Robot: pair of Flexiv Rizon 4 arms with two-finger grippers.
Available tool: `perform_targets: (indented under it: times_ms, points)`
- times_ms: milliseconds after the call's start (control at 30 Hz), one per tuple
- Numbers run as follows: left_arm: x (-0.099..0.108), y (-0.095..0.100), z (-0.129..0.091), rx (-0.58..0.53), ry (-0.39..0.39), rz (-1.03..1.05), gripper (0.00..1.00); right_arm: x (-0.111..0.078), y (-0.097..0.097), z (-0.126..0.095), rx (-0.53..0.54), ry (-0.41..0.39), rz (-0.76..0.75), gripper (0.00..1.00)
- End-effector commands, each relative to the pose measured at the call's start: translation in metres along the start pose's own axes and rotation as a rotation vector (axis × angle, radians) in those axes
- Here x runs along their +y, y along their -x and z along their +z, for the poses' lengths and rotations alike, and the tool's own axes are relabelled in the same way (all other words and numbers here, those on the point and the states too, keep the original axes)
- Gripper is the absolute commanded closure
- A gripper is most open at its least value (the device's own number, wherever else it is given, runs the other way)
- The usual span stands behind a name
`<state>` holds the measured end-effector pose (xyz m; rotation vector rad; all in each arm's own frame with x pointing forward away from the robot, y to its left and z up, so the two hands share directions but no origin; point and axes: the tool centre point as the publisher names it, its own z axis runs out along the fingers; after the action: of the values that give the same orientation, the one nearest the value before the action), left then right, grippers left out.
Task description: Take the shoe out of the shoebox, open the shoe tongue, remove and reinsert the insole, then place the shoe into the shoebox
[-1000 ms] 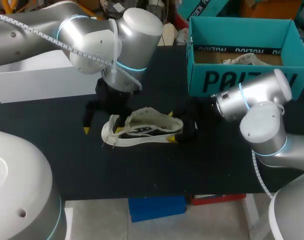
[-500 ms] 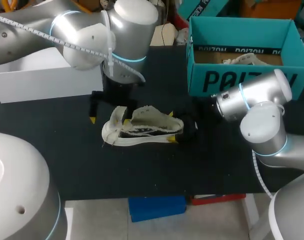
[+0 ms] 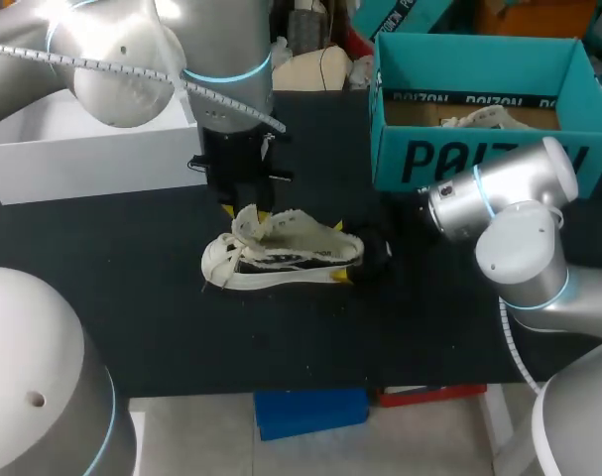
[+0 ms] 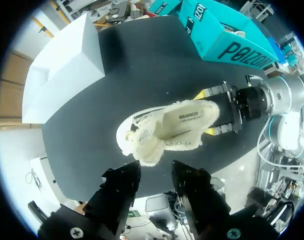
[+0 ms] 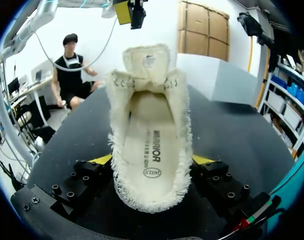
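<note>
A cream fleece-lined shoe [image 3: 281,255] sits upright on the black table [image 3: 132,297], toe to the left. Its tongue [image 3: 246,223] is folded up and out. My left gripper [image 3: 247,208] hangs just above the tongue, fingers apart, nothing between them. From the left wrist, the tongue [image 4: 146,150] lies just ahead of that gripper [image 4: 156,175]. My right gripper [image 3: 345,253] is shut on the shoe's heel. In the right wrist view its yellow-tipped fingers [image 5: 99,161] press both sides of the shoe [image 5: 152,100], the insole [image 5: 150,150] lying inside. The teal shoebox [image 3: 479,159] stands at the back right.
A second cream shoe [image 3: 484,120] lies inside the teal shoebox. A white box lid [image 3: 82,154] stands at the back left. Bare black table stretches in front of the shoe, towards the near edge.
My left arm has swung from beside the toe to above the tongue, and its fingers have drawn closer together. The tongue now stands folded up. The right arm has kept still.
</note>
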<state>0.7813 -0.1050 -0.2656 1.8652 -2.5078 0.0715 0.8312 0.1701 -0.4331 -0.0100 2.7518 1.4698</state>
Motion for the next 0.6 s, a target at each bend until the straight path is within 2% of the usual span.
perform_targets:
  times_ms: [33,100,133,600]
  points:
    - [-0.010,-0.004,0.006,0.371,0.107,0.850,1.00,-0.001,0.000,0.000,0.000,0.000,0.001,1.00]
    - [-0.017,-0.013,0.008,0.334,0.114,0.861,1.00,-0.001,0.000,0.000,0.000,0.000,0.001,1.00]
    - [-0.019,-0.018,0.008,0.268,0.093,0.835,1.00,-0.001,0.000,0.000,0.000,0.000,0.001,1.00]
    - [-0.019,-0.018,0.008,0.268,0.093,0.835,1.00,-0.001,0.000,0.000,0.000,0.000,0.001,1.00]
